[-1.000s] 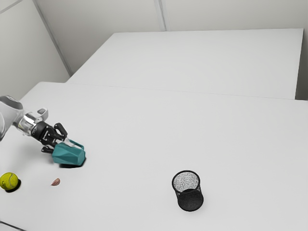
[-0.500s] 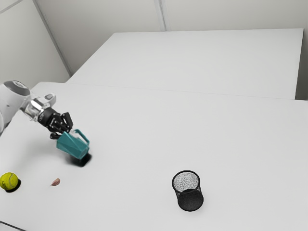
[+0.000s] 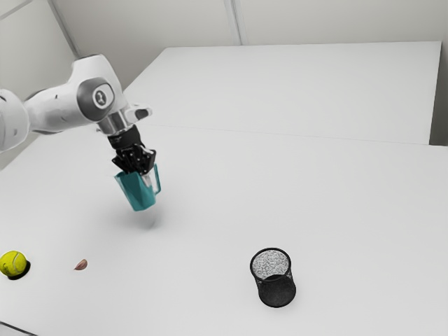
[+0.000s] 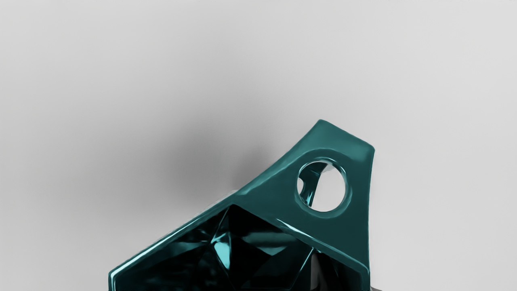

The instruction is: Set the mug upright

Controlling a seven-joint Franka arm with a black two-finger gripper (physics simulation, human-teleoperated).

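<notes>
Teal and faceted, the mug is closest to us, hanging just under our gripper, which is closed on its wall near the handle: one finger seems to go inside the mouth and the other outside, with little more than the wall's thickness between them. The mouth faces mostly up and the base down, still with some tilt, the base swung toward the exterior view's right. A soft shadow lies below it on the bench, so the mug is in the air. We judge the turning to be mostly done; what is left is to take out the lean, lower the base until it stands flat, and let go. Farther off, toward the exterior view's near edge, lie a small reddish piece and a tennis ball; beyond these, toward its right, stands a black mesh cup, well apart from the mug.
</notes>
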